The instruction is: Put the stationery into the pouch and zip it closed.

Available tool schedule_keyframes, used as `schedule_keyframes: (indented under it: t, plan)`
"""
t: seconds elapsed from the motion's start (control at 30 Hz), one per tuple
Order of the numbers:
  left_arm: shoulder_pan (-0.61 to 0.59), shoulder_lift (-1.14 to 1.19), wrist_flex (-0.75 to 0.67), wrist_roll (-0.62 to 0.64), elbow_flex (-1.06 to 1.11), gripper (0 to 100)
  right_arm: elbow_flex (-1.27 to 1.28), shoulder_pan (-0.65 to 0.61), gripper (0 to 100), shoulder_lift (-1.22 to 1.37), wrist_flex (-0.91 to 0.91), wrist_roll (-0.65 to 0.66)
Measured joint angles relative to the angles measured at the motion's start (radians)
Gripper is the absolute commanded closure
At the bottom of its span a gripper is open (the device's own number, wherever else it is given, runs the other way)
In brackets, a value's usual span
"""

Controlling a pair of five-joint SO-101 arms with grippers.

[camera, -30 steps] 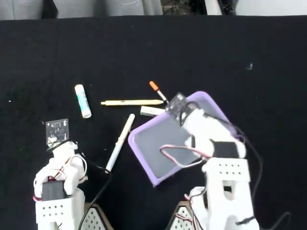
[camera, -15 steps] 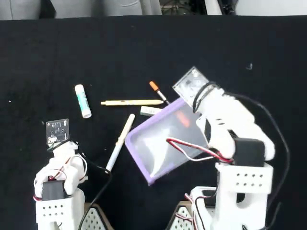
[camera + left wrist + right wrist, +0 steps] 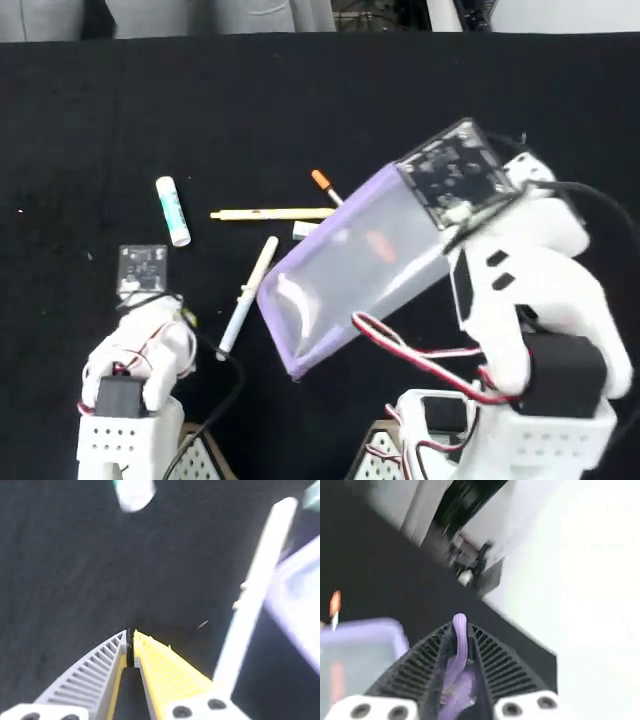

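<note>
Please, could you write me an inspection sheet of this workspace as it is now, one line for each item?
Surface: black table, flat, no spills seen.
Job's things: purple pouch held tilted by its edge; glue stick, yellow pen, white pen, orange-capped marker and a small white piece lie outside it on the table.
Clutter: nothing seen.
Grippers: left gripper shut, empty; right gripper shut on the pouch.
Cables: red and white wires loop at the right arm; black cable beside the left arm's base.
Surroundings: pale shapes behind the table, too blurred to name.
</note>
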Motion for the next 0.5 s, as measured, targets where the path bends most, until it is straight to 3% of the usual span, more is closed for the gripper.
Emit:
schedule_keyframes:
  t: [0.5]
  plan:
    - [0.250, 0.000, -0.618, -0.003, -0.015, 97, -0.427, -0.150, 98.8, 0.238, -0.032, -0.232]
